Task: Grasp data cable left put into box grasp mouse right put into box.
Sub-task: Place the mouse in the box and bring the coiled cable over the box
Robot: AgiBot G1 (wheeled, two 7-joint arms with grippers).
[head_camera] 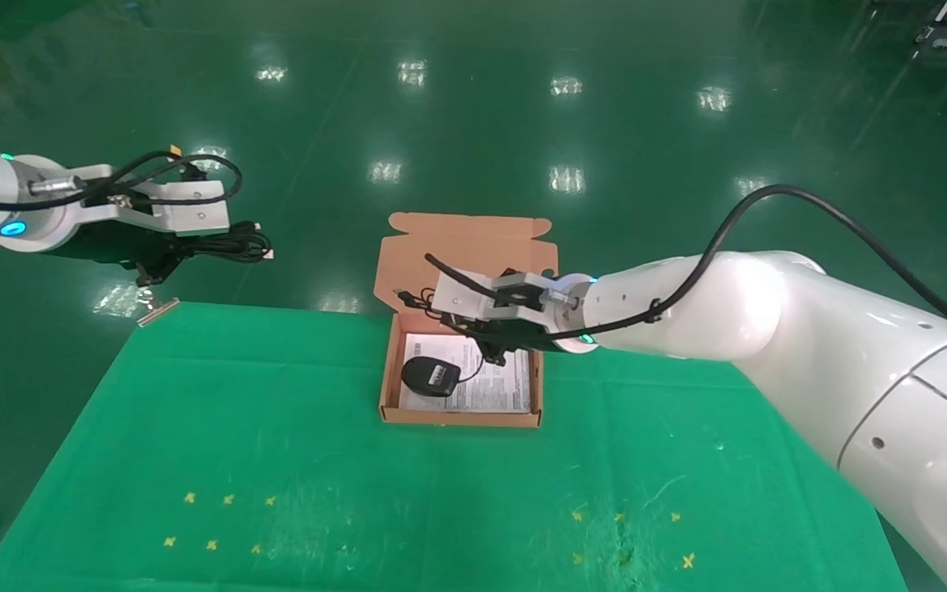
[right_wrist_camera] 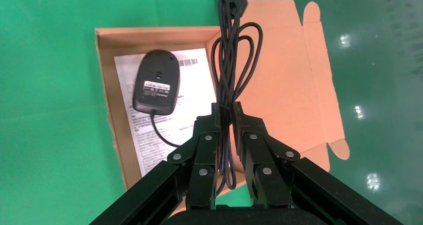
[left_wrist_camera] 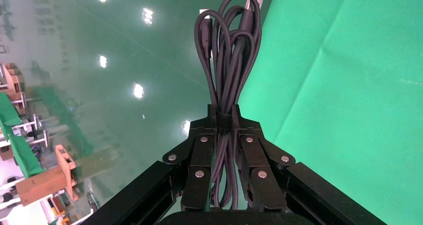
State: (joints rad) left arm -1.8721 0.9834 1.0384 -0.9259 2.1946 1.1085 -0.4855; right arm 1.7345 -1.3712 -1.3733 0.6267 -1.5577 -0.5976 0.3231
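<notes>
My left gripper [head_camera: 182,253] [left_wrist_camera: 224,116] hangs over the floor beyond the table's far left corner. It is shut on the data cable [head_camera: 231,245] [left_wrist_camera: 229,50], a thick black tied bundle sticking out past the fingertips. The orange-brown box [head_camera: 461,418] [right_wrist_camera: 107,100] lies open at the table's far middle, lid [head_camera: 473,242] folded back. The mouse [head_camera: 431,376] [right_wrist_camera: 156,81] lies bottom up on the white sheet [head_camera: 502,386] inside it. My right gripper [head_camera: 461,325] [right_wrist_camera: 225,110] hovers over the box, shut on the mouse's thin looped cord [right_wrist_camera: 234,60].
A green cloth [head_camera: 276,460] covers the table, with small yellow cross marks [head_camera: 219,518] near the front left and front right. A small metal clip [head_camera: 157,311] sits at the cloth's far left corner. Glossy green floor [head_camera: 523,123] lies beyond.
</notes>
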